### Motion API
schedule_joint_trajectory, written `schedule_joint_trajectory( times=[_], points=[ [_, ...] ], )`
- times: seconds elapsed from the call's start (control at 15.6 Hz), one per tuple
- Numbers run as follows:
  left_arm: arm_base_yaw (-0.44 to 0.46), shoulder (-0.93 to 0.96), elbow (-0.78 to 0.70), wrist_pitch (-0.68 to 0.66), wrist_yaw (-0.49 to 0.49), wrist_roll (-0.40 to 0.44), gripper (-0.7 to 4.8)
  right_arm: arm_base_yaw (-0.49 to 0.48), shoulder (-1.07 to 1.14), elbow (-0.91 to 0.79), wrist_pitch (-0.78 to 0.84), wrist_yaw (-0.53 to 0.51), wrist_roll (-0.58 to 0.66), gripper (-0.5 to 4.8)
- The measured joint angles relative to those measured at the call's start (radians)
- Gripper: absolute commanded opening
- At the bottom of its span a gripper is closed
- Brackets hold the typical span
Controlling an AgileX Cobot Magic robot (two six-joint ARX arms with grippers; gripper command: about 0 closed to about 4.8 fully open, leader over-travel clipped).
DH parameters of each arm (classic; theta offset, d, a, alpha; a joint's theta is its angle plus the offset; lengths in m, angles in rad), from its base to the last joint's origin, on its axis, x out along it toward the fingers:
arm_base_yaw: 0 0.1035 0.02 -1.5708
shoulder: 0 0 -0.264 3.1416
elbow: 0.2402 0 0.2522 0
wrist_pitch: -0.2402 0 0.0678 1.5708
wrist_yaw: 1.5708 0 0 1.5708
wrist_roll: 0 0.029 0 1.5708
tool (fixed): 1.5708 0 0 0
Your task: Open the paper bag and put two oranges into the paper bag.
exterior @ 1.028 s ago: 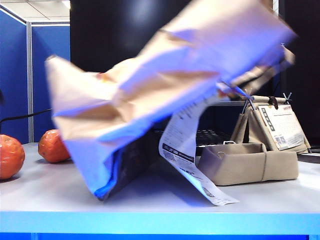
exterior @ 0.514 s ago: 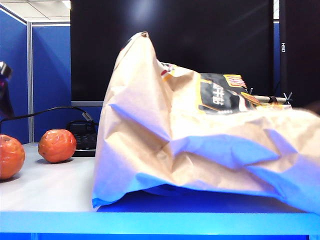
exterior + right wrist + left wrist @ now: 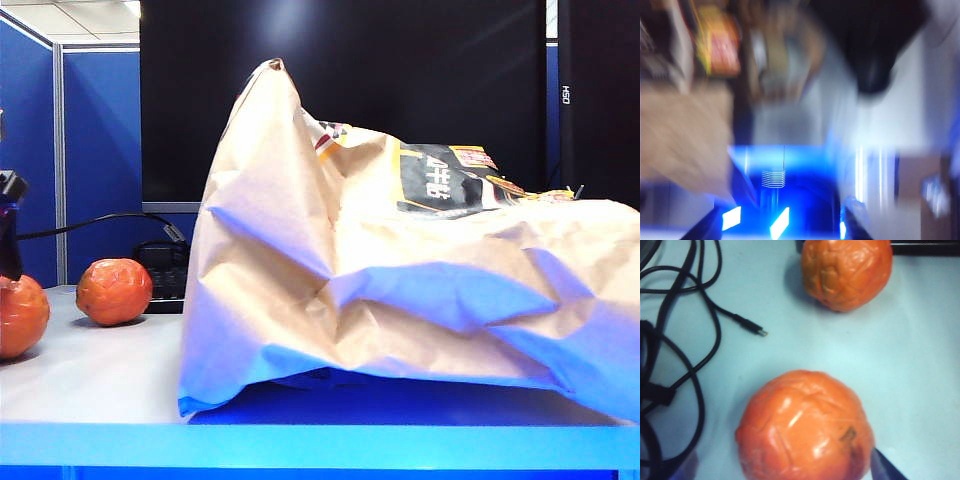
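- lay slumped and crumpled across the middle and right of the pale table (image 3: 90, 390) in the exterior view: the large brown kraft paper bag (image 3: 400, 290), one corner peaked up, black-yellow-red print showing near its top.
- sat well to the left of that bag: two round orange-red fruits with dimpled skin, one (image 3: 114, 291) in front of a black keyboard (image 3: 170, 280), the other (image 3: 20, 316) at the frame's edge.
- hung over the edge fruit (image 3: 805, 427): left gripper (image 3: 10, 225), a dark shape touching or just above it; jaws spread wide to either side, only one dark fingertip (image 3: 885, 467) visible in the left wrist view, nothing gripped.
- rested apart on the table: second fruit (image 3: 847, 272), near loose black cables (image 3: 675, 365).
- right gripper: hidden in the exterior view, right wrist view smeared by blur; could not tell open or closed.
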Motion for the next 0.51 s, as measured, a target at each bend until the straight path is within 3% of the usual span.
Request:
schedule_joint_trajectory(
  times=[0.19,0.39,0.51],
  points=[
    [0.0,0.0,0.0,0.0,0.0,0.0,4.79,0.0,0.003,-0.231,0.075,-0.072,0.003,3.01],
    [0.0,0.0,0.0,0.0,0.0,0.0,4.79,0.0,0.003,-0.412,0.339,-0.327,0.085,3.01],
    [0.0,0.0,0.0,0.0,0.0,0.0,4.79,0.001,0.004,-0.469,0.439,-0.405,0.132,3.01]
  ],
)
